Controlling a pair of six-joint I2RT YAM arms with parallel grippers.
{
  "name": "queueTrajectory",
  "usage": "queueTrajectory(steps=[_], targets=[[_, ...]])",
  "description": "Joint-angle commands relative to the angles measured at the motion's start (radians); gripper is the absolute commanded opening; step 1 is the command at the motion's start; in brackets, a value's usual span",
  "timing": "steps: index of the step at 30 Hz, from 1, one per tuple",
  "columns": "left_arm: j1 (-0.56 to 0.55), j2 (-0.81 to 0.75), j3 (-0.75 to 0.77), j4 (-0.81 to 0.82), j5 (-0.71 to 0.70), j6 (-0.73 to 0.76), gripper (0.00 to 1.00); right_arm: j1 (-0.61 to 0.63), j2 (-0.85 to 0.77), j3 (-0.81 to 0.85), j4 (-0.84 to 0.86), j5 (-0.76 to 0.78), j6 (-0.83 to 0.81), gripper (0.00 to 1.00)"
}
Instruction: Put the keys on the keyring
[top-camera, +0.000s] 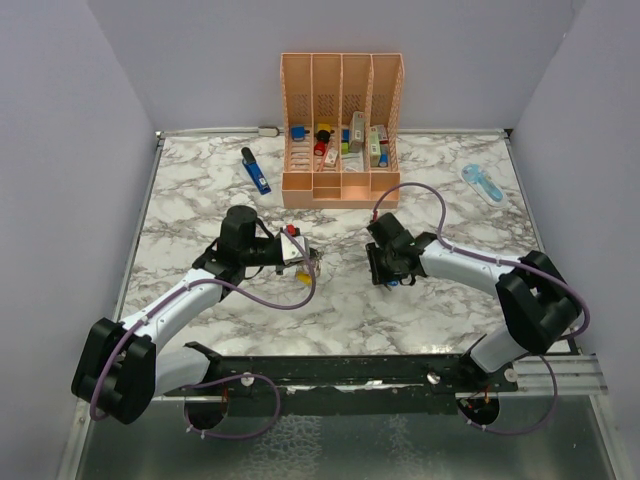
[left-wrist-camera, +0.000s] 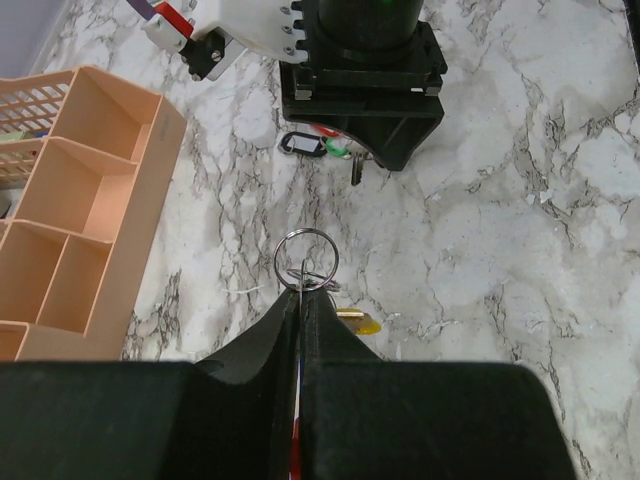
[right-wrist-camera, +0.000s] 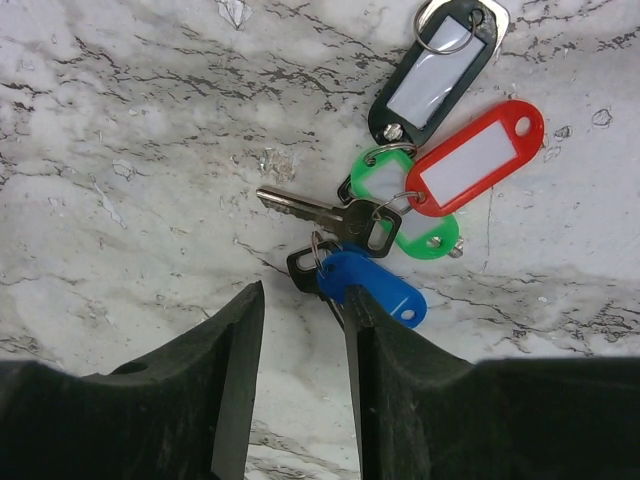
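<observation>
Left wrist view, keyring: thin round silver metal split ring (left-wrist-camera: 306, 258), upright well above the white marble table (left-wrist-camera: 520, 250), its lower edge nipped between the left fingers (left-wrist-camera: 310, 305).
Yellow tag: small yellow plastic tag (left-wrist-camera: 358, 322) just beside those fingers; whether it hangs on the ring, cannot tell.
Keys: silver key with a black head (right-wrist-camera: 320, 212) bunched flat with black (right-wrist-camera: 435, 75), red (right-wrist-camera: 475, 160), green (right-wrist-camera: 395, 205) and blue (right-wrist-camera: 370, 288) plastic tags, well apart from the ring.
Left fingers: pressed together on the ring.
Right fingers (right-wrist-camera: 250, 315): parted, holding nothing, low over the table, one tip against the blue tag.
Organiser: peach plastic desk organiser (top-camera: 340, 130) at the table's back, small items inside.
Others: blue pen-like tool (top-camera: 256, 170) left of it; pale blue oblong gadget (top-camera: 483, 183) far right.
</observation>
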Motion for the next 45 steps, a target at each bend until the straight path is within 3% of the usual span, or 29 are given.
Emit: queueTrajectory(steps=[1, 11, 20, 23, 27, 31, 36, 45], targets=[[0.0, -0.021, 0.0, 0.047, 0.026, -0.013, 0.0, -0.008, 0.009, -0.006, 0.058, 0.0, -0.022, 0.37], [0.0, -0.016, -0.002, 0.061, 0.029, -0.026, 0.0, -0.015, 0.02, -0.007, 0.087, 0.041, -0.06, 0.32], [0.001, -0.014, -0.005, 0.07, 0.029, -0.033, 0.0, -0.019, 0.035, -0.001, 0.092, 0.06, -0.072, 0.17], [0.001, -0.015, -0.005, 0.072, 0.026, -0.036, 0.0, -0.019, 0.024, 0.0, 0.084, 0.085, -0.069, 0.02], [0.001, -0.012, -0.004, 0.076, 0.016, -0.033, 0.0, -0.019, -0.019, 0.01, 0.05, 0.089, -0.071, 0.01], [0.001, -0.007, -0.015, 0.098, -0.034, 0.032, 0.0, -0.02, -0.125, 0.009, 0.037, 0.007, -0.087, 0.01], [-0.001, -0.014, -0.043, 0.142, -0.063, 0.194, 0.0, -0.02, -0.262, 0.002, 0.104, -0.245, -0.092, 0.01], [-0.006, -0.005, -0.023, 0.157, -0.052, 0.21, 0.0, -0.019, -0.293, 0.044, 0.214, -0.524, -0.004, 0.01]])
